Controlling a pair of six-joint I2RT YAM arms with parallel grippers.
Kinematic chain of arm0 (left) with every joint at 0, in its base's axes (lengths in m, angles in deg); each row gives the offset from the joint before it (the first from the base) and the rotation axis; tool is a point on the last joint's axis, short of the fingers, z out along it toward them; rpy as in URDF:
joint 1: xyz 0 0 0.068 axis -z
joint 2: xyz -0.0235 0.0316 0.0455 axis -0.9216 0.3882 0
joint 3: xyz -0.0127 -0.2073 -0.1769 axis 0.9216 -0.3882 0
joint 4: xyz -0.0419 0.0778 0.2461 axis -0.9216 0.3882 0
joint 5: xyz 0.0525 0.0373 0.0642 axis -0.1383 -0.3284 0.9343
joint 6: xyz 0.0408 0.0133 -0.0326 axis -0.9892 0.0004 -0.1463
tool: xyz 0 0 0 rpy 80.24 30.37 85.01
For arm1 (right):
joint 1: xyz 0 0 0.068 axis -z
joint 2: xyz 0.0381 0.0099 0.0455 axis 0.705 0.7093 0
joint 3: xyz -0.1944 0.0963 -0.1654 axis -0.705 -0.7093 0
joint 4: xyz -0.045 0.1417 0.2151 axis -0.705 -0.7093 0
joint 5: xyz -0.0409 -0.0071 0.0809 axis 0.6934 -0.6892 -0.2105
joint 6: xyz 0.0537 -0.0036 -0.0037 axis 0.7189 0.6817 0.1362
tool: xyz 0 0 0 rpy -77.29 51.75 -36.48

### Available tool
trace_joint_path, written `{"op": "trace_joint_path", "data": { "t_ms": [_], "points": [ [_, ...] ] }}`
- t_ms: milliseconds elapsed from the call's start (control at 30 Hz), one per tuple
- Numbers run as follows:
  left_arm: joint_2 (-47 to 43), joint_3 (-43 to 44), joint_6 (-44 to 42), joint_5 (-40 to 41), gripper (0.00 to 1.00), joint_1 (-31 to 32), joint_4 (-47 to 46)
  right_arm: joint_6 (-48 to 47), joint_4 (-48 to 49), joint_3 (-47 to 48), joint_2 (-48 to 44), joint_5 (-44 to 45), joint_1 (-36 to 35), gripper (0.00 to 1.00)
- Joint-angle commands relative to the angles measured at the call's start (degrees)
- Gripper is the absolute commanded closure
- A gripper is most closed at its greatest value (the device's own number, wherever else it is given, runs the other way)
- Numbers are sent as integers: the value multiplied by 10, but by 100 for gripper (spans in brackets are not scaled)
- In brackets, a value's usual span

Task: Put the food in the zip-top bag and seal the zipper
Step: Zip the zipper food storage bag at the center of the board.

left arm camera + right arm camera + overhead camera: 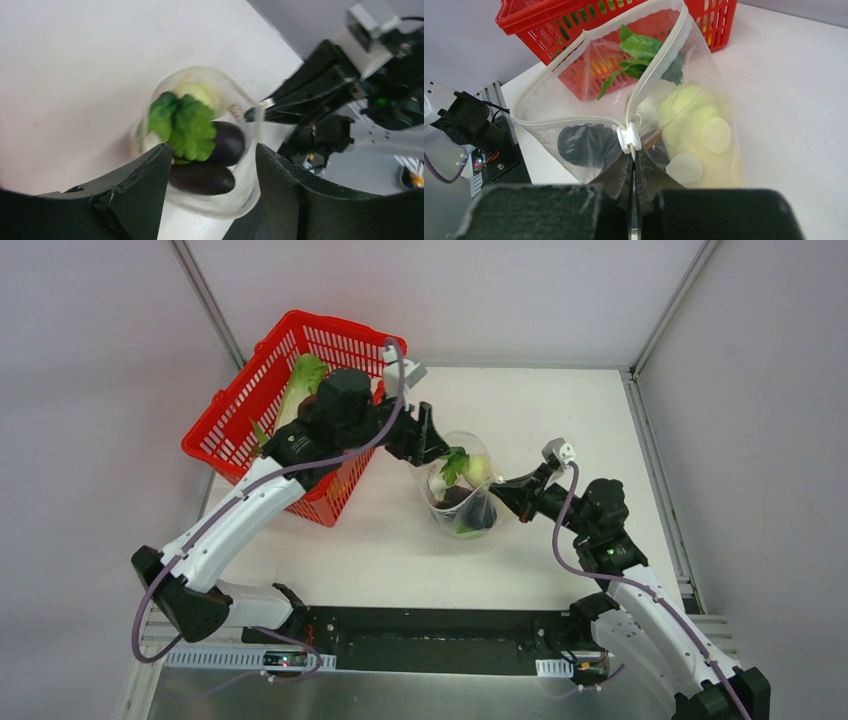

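Right hand [633,165] up close: its two black fingers are clenched flat together on the zipper [555,121], pinching it just below a small white plastic slider [629,139]. From that pinch the closure strip runs out as a pale, ribbed band in a wide loop, so the mouth of the zip-top bag [574,100] gapes open. The bag is clear, glossy film, creased and crinkled, standing upright on the matte white surface [560,420], between the two hands.

Inside it: a smooth, rounded pale radish [689,107] pressed against the wall, a dark purple eggplant [202,179] with a shiny skin low down, a second dark rounded piece against it, and crimped green leafy pieces [190,127] on top.

Over the bag's mouth hovers the left hand [212,150], released, its curved black fingers spread wide with nothing between them.

Farther back, to the left, a red mesh basket [235,400] sits tilted, its plastic lattice holding a long, pale green leafy vegetable [300,380].
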Motion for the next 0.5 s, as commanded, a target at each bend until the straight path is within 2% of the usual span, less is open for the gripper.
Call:
{"op": "trace_joint_path", "data": {
  "t_ms": [0, 133, 333, 467],
  "points": [
    [59, 88, -134, -112, 37, 54, -38, -19, 13, 23, -15, -10, 0, 100],
    [115, 181, -264, -118, 39, 90, 38, -17, 0, 37, -13, -33, -1, 100],
    [150, 202, -417, -146, 44, 126, 69, -8, -1, 44, -20, -47, 0, 100],
    [188, 242, -510, -152, 46, 140, 142, -1, 0, 48, -28, -60, 0, 100]
  ]
}}
